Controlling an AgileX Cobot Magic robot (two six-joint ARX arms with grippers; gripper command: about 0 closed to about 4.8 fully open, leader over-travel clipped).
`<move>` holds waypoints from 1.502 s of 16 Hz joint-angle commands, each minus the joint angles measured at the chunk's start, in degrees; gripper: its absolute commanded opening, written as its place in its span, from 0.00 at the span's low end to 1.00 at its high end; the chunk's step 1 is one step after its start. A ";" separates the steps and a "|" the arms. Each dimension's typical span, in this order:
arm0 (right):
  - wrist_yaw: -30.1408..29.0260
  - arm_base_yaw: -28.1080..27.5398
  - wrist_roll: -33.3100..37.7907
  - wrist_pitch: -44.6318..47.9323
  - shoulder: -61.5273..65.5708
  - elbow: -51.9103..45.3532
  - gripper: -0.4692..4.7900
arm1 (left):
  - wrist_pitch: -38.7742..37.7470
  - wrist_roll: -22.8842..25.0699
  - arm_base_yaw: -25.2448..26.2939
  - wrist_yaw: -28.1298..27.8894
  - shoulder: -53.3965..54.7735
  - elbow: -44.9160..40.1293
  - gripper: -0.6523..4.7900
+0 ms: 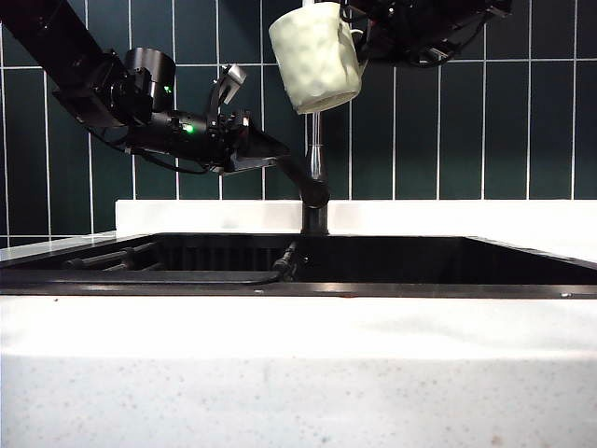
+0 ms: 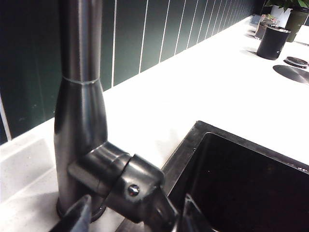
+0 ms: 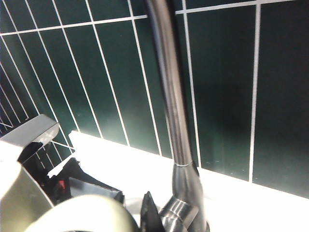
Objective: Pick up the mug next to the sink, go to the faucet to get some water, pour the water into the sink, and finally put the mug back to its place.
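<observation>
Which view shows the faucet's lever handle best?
The left wrist view: the lever handle fills the foreground, its joint and screw sharp, between the open left claw. In the exterior view it is a small dark shape beside the pipe. The right wrist view catches only a corner.

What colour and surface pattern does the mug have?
Pale cream-white mug with a dimpled surface; clearest in the exterior view.
</observation>
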 commanded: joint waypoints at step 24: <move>-1.01 -7.93 -19.89 -10.01 -4.90 0.63 0.09 | -18.95 -1.22 -0.55 -13.00 -24.24 -9.49 0.11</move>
